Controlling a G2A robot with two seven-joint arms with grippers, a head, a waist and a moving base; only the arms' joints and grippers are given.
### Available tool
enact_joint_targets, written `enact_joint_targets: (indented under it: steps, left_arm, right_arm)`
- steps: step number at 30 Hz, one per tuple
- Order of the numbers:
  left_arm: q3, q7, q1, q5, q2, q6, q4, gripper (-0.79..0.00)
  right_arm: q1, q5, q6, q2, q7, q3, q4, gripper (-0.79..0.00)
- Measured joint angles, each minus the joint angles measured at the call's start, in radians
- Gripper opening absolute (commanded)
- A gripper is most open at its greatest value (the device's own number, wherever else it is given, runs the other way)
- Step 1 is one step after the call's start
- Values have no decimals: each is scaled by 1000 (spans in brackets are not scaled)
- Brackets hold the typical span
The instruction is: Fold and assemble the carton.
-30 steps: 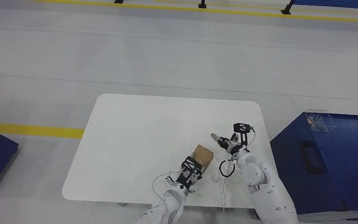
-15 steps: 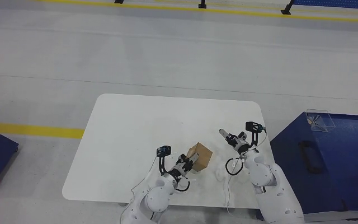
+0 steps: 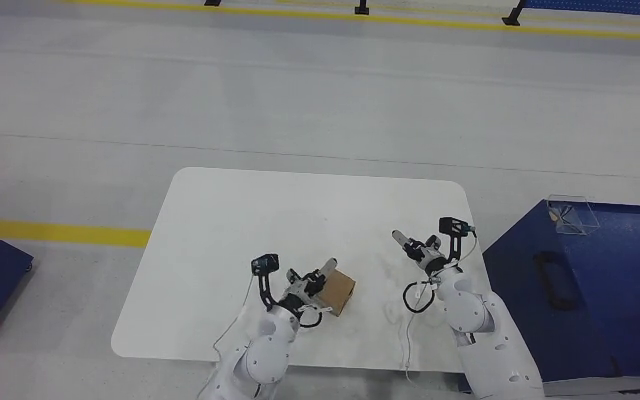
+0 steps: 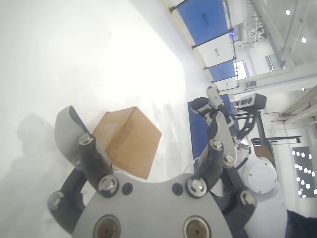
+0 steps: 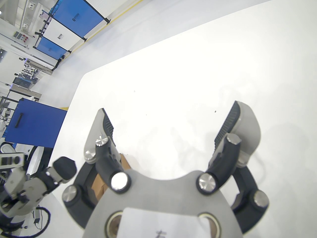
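Note:
A small brown carton (image 3: 339, 291) lies closed near the front edge of the white table (image 3: 250, 220). My left gripper (image 3: 318, 276) sits just to its left, open. In the left wrist view the carton (image 4: 128, 139) lies between the spread fingers of that gripper (image 4: 143, 117), close against one finger (image 4: 70, 122). I cannot tell whether they touch. My right gripper (image 3: 405, 243) hovers open and empty over bare table to the right of the carton. Its wrist view shows that gripper (image 5: 171, 110) with the carton's edge (image 5: 99, 187) behind a finger link.
A blue cabinet (image 3: 570, 290) stands off the table's right side with a clear container (image 3: 572, 213) on top. The back and left of the table are bare. The table's front edge is close behind the carton.
My left arm has swung to the left and the carton has shifted left and toward the front edge with it. The right gripper drew slightly to the right, then stayed put.

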Motion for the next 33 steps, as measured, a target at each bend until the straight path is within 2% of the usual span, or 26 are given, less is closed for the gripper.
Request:
enact_joint_targets:
  steps: [5, 7, 9, 12, 17, 24, 26, 29, 31, 33]
  left_arm:
    - [114, 134, 3, 402, 12, -76, 31, -785]
    - [144, 154, -11, 514, 10, -42, 67, -785]
    - [168, 162, -37, 580, 2, 35, 112, -785]
    - [197, 166, -75, 591, -11, 87, 171, -785]
    - [217, 167, -107, 560, -25, 96, 229, -785]
    - [225, 99, -127, 537, -33, 99, 272, -785]
    - [225, 116, -127, 530, -36, 109, 271, -785]
    - [215, 163, -114, 474, -38, 73, 258, -785]
    - [210, 148, -116, 451, -38, 56, 269, -785]
    - [214, 136, -129, 470, -41, 81, 295, -785]
  right_arm:
    - [0, 0, 0, 0, 0, 0, 0, 0]
    - [0, 0, 0, 0, 0, 0, 0, 0]
    - [0, 0, 0, 0, 0, 0, 0, 0]
    - [0, 0, 0, 0, 0, 0, 0, 0]
    - [0, 0, 0, 0, 0, 0, 0, 0]
    - [0, 0, 0, 0, 0, 0, 0, 0]
    - [0, 0, 0, 0, 0, 0, 0, 0]
    - [0, 0, 0, 0, 0, 0, 0, 0]
    - [0, 0, 0, 0, 0, 0, 0, 0]
    - [0, 0, 0, 0, 0, 0, 0, 0]
